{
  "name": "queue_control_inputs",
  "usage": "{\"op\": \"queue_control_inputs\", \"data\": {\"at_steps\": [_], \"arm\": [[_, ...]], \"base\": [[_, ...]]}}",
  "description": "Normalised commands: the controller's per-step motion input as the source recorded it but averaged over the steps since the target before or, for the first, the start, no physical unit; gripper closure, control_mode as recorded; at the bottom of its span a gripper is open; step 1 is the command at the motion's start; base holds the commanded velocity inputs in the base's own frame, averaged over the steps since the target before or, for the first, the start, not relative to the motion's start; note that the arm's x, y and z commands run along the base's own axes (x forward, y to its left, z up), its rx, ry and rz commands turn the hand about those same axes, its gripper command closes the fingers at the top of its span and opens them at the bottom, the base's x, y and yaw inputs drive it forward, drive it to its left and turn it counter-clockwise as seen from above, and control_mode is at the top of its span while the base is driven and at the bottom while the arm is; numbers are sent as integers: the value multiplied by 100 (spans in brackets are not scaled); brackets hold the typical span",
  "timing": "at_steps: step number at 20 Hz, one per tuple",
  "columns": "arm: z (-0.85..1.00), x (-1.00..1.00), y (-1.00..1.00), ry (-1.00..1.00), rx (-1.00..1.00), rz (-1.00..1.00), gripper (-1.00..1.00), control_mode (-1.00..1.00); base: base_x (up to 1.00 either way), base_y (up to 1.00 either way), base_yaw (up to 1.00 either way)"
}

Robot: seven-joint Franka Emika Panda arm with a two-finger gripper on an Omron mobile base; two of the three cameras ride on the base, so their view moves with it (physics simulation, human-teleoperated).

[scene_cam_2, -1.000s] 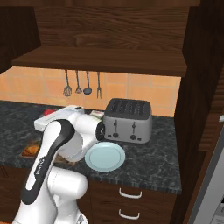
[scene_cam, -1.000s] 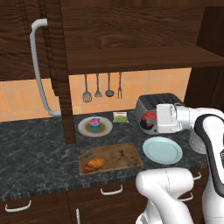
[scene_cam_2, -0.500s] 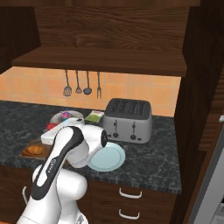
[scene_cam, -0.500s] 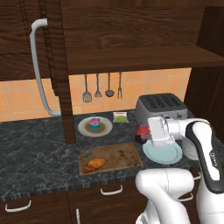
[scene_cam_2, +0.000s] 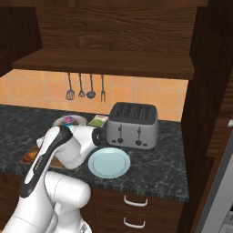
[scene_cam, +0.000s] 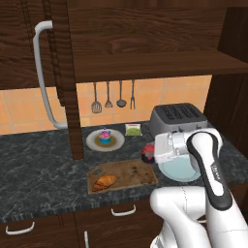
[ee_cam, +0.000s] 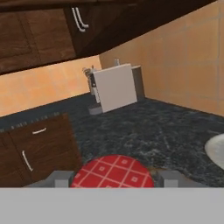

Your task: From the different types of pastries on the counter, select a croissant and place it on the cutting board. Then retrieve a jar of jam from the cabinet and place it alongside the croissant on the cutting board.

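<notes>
The croissant (scene_cam: 105,182) lies on the left part of the wooden cutting board (scene_cam: 131,172) on the dark counter (scene_cam: 38,174). My gripper (scene_cam: 151,154) is shut on the jar of jam (scene_cam: 146,154), holding it just off the board's far right corner. In the hand view the jar's red checked lid (ee_cam: 112,172) sits between my two fingertips (ee_cam: 61,178). A pink-frosted cupcake (scene_cam: 104,137) stands on a round plate behind the board. The cabinet door (scene_cam: 60,72) hangs open, with its curved grey handle (scene_cam: 43,72).
A pale blue plate (scene_cam: 181,170) lies right of the board, under my forearm. A silver toaster (scene_cam: 177,116) stands behind it. A small green packet (scene_cam: 132,129) lies near the wall, and utensils (scene_cam: 114,94) hang on the tiles. A white appliance (ee_cam: 113,87) stands far along the counter.
The hand has come down and swung left from in front of the toaster to the right end of the cutting board, still carrying the jar.
</notes>
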Motion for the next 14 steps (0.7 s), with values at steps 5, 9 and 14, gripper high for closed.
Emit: {"op": "queue_control_inputs", "data": {"at_steps": [5,9,14], "arm": [[-94,-11,-17,2,11,0,100,-100],[-54,0,13,5,4,0,100,-100],[-99,18,62,-6,-1,0,100,-100]], "base": [[0,0,0],[0,0,0],[0,0,0]]}}
